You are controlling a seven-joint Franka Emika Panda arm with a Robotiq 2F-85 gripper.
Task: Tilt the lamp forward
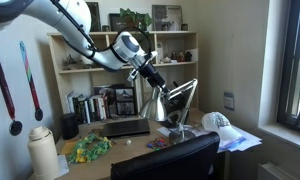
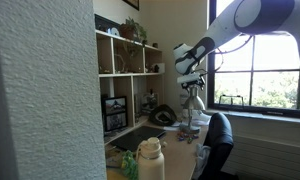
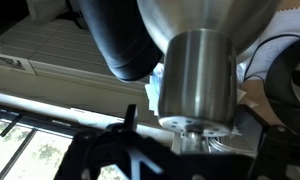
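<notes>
The lamp is silver metal with a shiny cone shade (image 1: pixel 156 103) on a thin jointed arm (image 1: pixel 186 97), standing on the desk; it also shows in an exterior view (image 2: pixel 193 101). My gripper (image 1: pixel 153 78) sits right at the top of the shade, also seen in an exterior view (image 2: pixel 188 80). In the wrist view the shade's cylindrical neck (image 3: pixel 195 70) fills the middle. The gripper's (image 3: pixel 195 135) dark fingers stand on either side of the neck's end cap. The left finger shows a gap to the metal. The jaws look open.
A wooden shelf unit (image 1: pixel 85 75) with books and pictures stands behind the lamp. On the desk are a laptop (image 1: pixel 125 127), a white cap (image 1: pixel 217 122), a green garland (image 1: pixel 88 147) and a white bottle (image 1: pixel 45 152). A dark chair back (image 1: pixel 165 160) is in front. A window (image 2: pixel 260 75) lies beyond.
</notes>
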